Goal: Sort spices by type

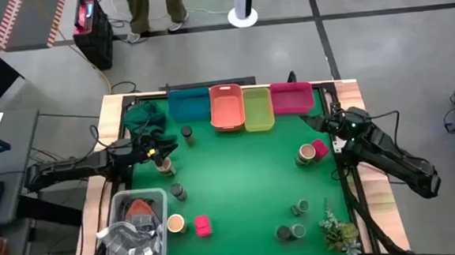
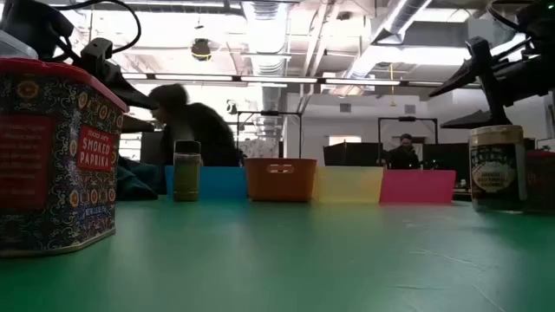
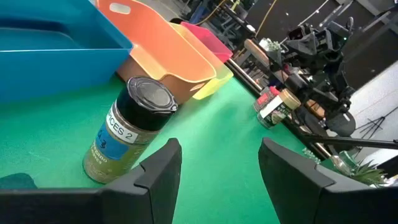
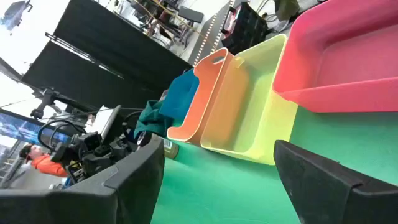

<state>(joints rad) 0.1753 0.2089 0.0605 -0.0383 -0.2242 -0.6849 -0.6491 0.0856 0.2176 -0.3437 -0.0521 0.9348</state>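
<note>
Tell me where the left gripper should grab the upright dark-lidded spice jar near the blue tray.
Grip the dark-lidded spice jar across its round body below the lid, coming in level from the open table side. It stands upright, and the open left gripper already faces it.

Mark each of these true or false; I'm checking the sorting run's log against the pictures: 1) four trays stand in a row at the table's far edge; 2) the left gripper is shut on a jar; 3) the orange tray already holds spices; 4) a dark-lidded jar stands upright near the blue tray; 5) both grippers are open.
1) True: blue tray, orange tray, yellow tray and pink tray stand side by side.
2) False: the left gripper is open and holds nothing.
3) False: the orange tray looks empty from above.
4) True: the dark-lidded jar stands upright just in front of the blue tray.
5) True: the right gripper is open too.
</note>
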